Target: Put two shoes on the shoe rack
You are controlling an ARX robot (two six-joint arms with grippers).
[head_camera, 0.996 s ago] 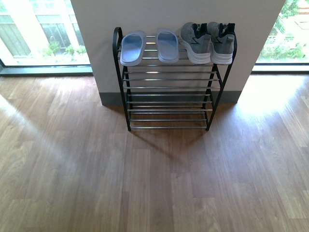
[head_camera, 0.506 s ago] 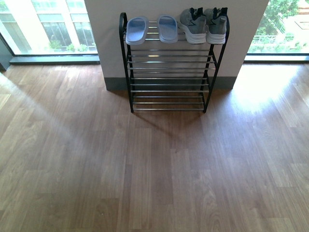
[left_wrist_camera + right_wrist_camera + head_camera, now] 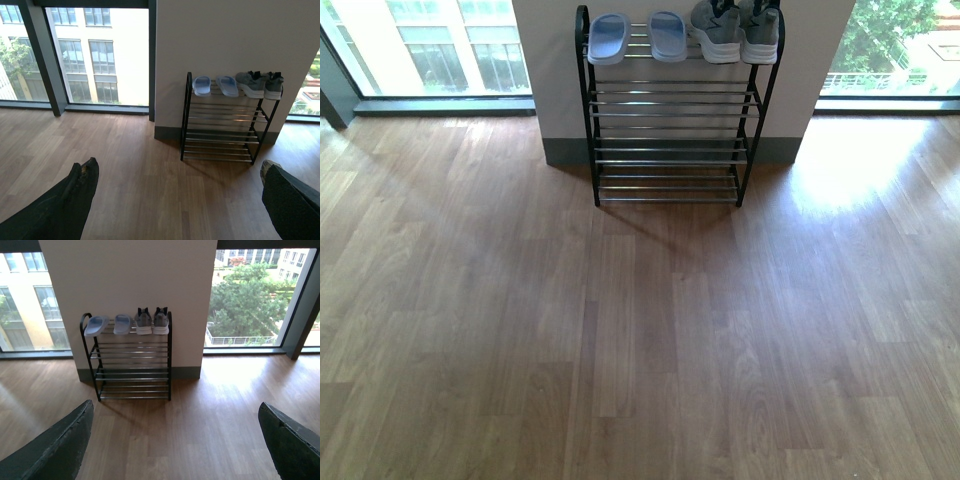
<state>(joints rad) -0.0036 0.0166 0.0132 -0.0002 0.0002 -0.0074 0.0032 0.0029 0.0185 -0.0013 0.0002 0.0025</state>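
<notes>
Shoe rack (image 3: 670, 110): it stands on the wooden floor (image 3: 620, 340) against the white wall (image 3: 550, 80) between two big windows, well apart from me; black frame, several tiers of chrome rods, seen whole in both my wrist views (image 3: 222, 122) (image 3: 132, 360)
Two shoes: both grey sneakers sit on the top tier at its right end, side by side and touching, white soles and heels pointing out toward me; the left shoe (image 3: 716, 28) is next to the slippers, the right shoe (image 3: 760, 30) is at the rack's right post
Slippers: a pair of pale blue slippers (image 3: 630, 35) fills the left half of the same top tier, just beside the sneakers
Lower tiers: bare rods
My left gripper (image 3: 175, 200): its two dark fingers (image 3: 75, 195) are spread wide at either edge of the left wrist view, with nothing between them but floor, so it is empty
My right gripper (image 3: 175, 440): its fingers (image 3: 60, 445) likewise stand far apart at the edges of the right wrist view, holding nothing
Front view: neither of my arms shows there, only floor, rack and windows
Light: a bright patch of sun lies on the floor to the right of the rack
</notes>
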